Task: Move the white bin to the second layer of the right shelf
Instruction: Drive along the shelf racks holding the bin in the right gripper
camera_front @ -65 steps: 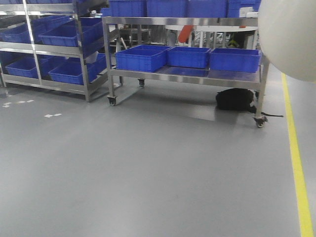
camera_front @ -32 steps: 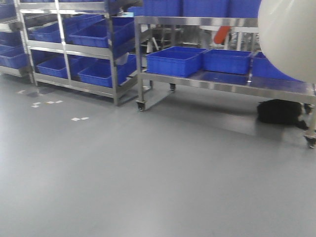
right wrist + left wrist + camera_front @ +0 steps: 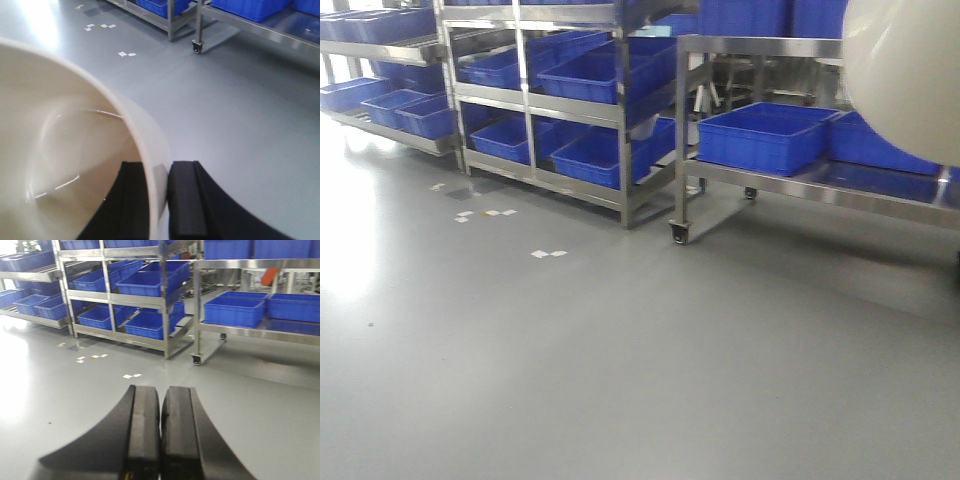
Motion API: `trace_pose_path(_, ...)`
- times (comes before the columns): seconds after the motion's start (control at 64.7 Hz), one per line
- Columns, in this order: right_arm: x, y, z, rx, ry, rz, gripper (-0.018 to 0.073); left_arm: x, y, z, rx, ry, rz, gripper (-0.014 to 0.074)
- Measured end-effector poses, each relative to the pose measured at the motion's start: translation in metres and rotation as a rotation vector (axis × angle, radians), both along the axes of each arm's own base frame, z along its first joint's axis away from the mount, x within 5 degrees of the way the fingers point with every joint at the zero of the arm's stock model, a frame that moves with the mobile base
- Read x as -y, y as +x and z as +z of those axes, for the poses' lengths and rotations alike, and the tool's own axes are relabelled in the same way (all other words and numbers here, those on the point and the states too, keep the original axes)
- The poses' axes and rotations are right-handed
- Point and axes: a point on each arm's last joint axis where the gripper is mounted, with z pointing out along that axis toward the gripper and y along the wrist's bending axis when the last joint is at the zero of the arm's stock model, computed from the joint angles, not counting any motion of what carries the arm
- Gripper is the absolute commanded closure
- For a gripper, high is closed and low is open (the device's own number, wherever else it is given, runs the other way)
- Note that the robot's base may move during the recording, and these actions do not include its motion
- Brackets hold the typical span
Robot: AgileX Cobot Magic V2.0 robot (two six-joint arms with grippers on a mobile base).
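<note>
White bin [image 3: 65, 130] wall is clamped by R gripper [image 3: 159, 175] for carrying, well short of steel rack [image 3: 625, 150]; L gripper [image 3: 160, 395] pressed together, empty.

Tally as I see it | white bin [image 3: 60, 150]: 1 | my grippers: 2, left gripper [image 3: 161, 395] and right gripper [image 3: 157, 172] | steel racks [image 3: 625, 120]: 2 | wheeled cart [image 3: 760, 45]: 1 | cart wheels [image 3: 679, 233] showing: 2 | blue crates [image 3: 760, 140] on cart's lower shelf: 2; rack crates overlap, uncounted | white floor marks [image 3: 548, 253]: 4 clusters
</note>
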Motion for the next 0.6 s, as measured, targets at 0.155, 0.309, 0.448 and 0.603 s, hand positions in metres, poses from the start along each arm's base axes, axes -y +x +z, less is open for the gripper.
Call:
trace_pose_path(0.155, 0.0, 0.0, 0.0, 0.0, 0.0, 0.0, 0.0503, 0.0, 0.0, 0.0, 0.0, 0.0, 0.0, 0.0512)
trace_pose_path(0.309, 0.0, 0.0, 0.0, 0.0, 0.0, 0.0, 0.0503, 0.0, 0.0, 0.0, 0.0, 0.0, 0.0, 0.0512)
trace_pose_path(0.448, 0.0, 0.0, 0.0, 0.0, 0.0, 0.0, 0.0503, 0.0, 0.0, 0.0, 0.0, 0.0, 0.0, 0.0512)
trace_pose_path(0.603, 0.0, 0.0, 0.0, 0.0, 0.0, 0.0, 0.0503, 0.0, 0.0, 0.0, 0.0, 0.0, 0.0, 0.0512)
